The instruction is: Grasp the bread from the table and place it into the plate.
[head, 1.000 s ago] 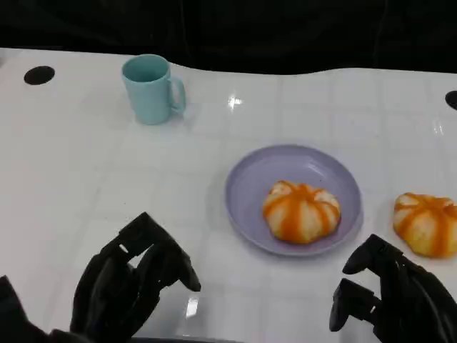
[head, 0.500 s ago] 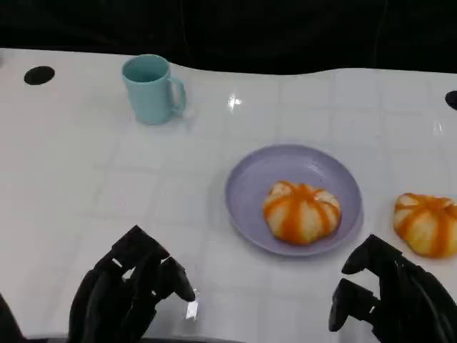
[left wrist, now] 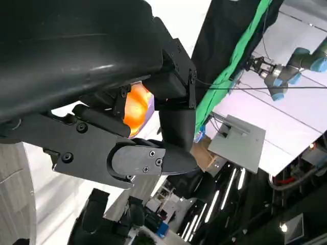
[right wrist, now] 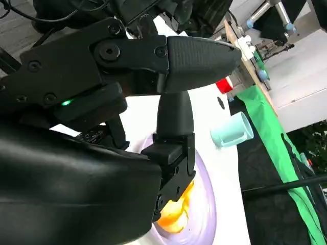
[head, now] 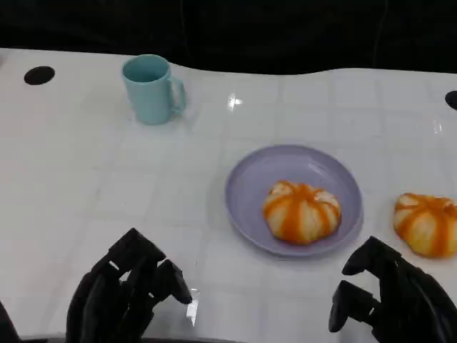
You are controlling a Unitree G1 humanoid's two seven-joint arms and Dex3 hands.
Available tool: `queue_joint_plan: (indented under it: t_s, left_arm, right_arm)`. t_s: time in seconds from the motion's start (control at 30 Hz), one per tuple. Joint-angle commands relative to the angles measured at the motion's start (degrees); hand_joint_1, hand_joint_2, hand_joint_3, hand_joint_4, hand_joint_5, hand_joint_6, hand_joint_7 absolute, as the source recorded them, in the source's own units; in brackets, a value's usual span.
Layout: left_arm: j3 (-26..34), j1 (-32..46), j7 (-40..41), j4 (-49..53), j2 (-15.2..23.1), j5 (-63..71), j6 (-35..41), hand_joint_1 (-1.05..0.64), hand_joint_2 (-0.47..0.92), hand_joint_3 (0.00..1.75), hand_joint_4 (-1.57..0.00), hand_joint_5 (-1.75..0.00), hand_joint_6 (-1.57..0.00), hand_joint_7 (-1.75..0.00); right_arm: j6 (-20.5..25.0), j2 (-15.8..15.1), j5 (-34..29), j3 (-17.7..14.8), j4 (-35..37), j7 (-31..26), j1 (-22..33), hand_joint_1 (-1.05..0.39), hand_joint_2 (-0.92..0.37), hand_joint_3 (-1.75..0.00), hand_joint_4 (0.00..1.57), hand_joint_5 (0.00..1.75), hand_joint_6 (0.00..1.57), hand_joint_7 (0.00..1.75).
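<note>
Cut off at the head view's right edge: the outer side of the second bread lying on the worktop. Clipped by the lower edge: the left hand and right hand, wrists out of frame. Mostly hidden behind black fingers in the right wrist view: the plated bread and plate.

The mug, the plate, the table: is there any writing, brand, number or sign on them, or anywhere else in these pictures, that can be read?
None. The mug, plate and table are plain.
Background items in the wrist views are too small and blurred to read.
</note>
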Motion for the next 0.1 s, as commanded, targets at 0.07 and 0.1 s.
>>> queue_joint_plan:
  t_s: [0.07,0.1]
  left_arm:
    - [0.72,-0.68,-0.68,0.97,0.34,0.21,-1.54,-0.52,0.92,0.35,-0.70,-1.75,-0.63,-1.43]
    - [0.74,-0.72,-0.69,1.06,0.30,0.25,-1.66,-0.52,0.92,0.35,-0.71,-1.75,-0.63,-1.43]
  right_arm:
    - [0.01,-0.38,1.07,-0.97,-0.20,0.21,-0.51,-0.54,-0.91,-0.52,0.73,1.75,0.45,1.75]
    - [0.09,-0.39,1.20,-1.00,-0.21,0.26,-0.53,-0.54,-0.91,-0.52,0.73,1.75,0.44,1.75]
